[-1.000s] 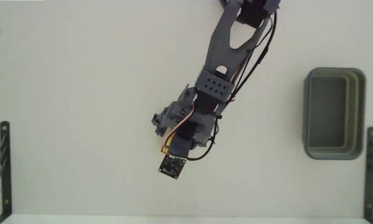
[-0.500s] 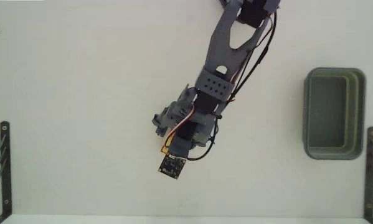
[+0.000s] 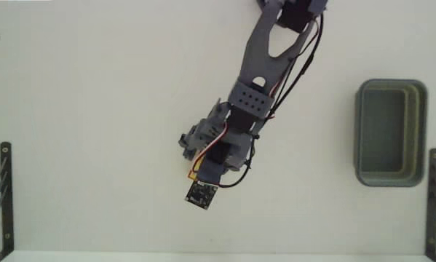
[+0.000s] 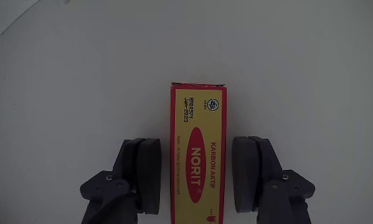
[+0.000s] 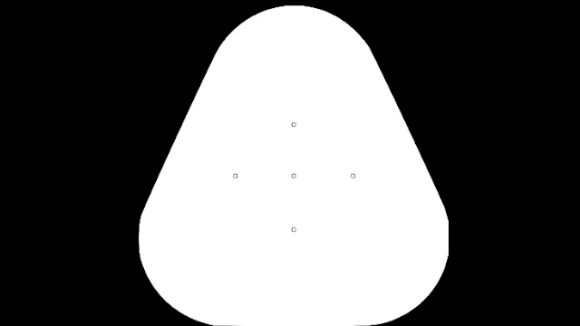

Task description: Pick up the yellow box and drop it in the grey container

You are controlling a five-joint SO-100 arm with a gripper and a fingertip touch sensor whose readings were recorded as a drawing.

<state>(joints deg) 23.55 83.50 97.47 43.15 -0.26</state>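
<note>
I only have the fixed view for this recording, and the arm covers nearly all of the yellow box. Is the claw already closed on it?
Observer: No. In the wrist view the claw is open, one finger on each side of the yellow box, with a narrow gap on both sides.
Operator: Is the box centred between them?
Observer: Roughly; its long axis runs parallel to the fingers, lying flat on the white table.
Operator: Any marking to confirm it is the right item?
Observer: Yes, a red oval reading NORIT in its middle, with red edging.
Operator: The grey container looks empty from here.
Observer: The wrist view does not show it, so I cannot add to that.
</note>
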